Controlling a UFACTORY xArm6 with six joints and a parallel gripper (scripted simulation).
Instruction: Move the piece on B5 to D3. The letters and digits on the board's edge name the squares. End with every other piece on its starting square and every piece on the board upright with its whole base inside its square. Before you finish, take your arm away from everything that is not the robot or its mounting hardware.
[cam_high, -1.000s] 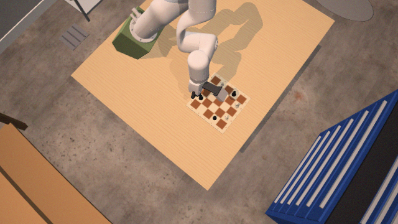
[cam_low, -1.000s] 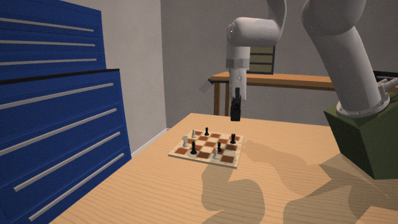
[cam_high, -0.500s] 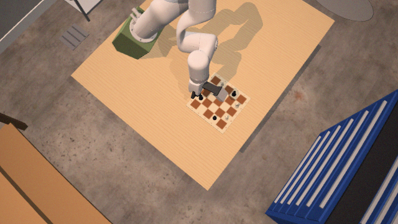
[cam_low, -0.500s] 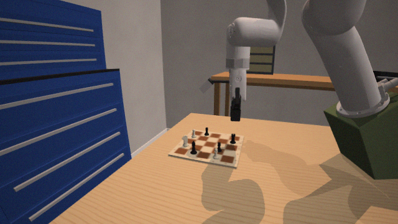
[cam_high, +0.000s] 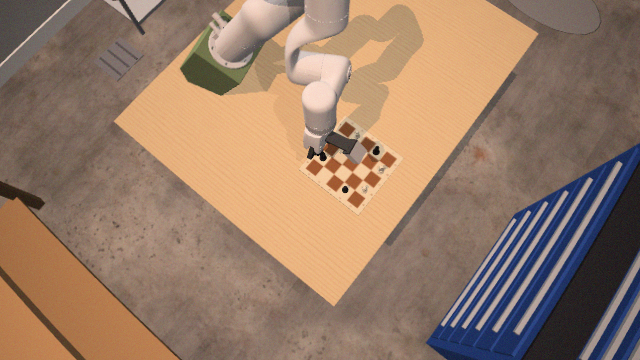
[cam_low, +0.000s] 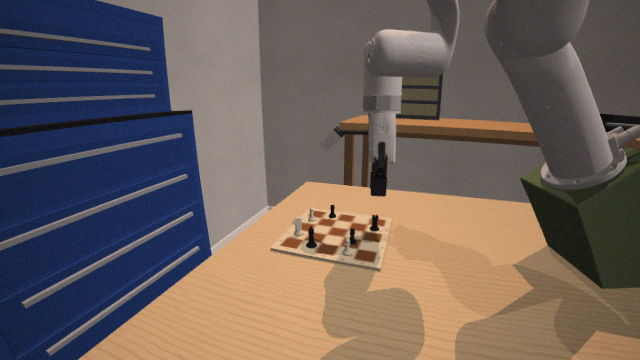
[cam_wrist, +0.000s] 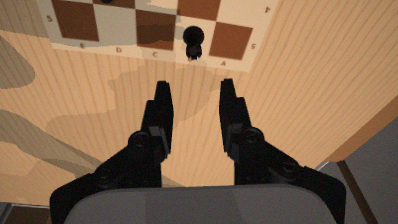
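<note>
Top: high overhead, far. Exterior: low, table-level, seemingly opposite arm. Wrist: close, looking down. All share chessboard (cam_high: 351, 166).

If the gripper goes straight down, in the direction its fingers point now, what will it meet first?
Most likely the black piece on B5. The partly closed, empty gripper hangs above that piece. Depth is hard to judge.

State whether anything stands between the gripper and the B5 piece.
Nothing visible does. The open, empty gripper hangs above the board at its row-5 edge, and no other piece lies between it and the B5 piece.
</note>
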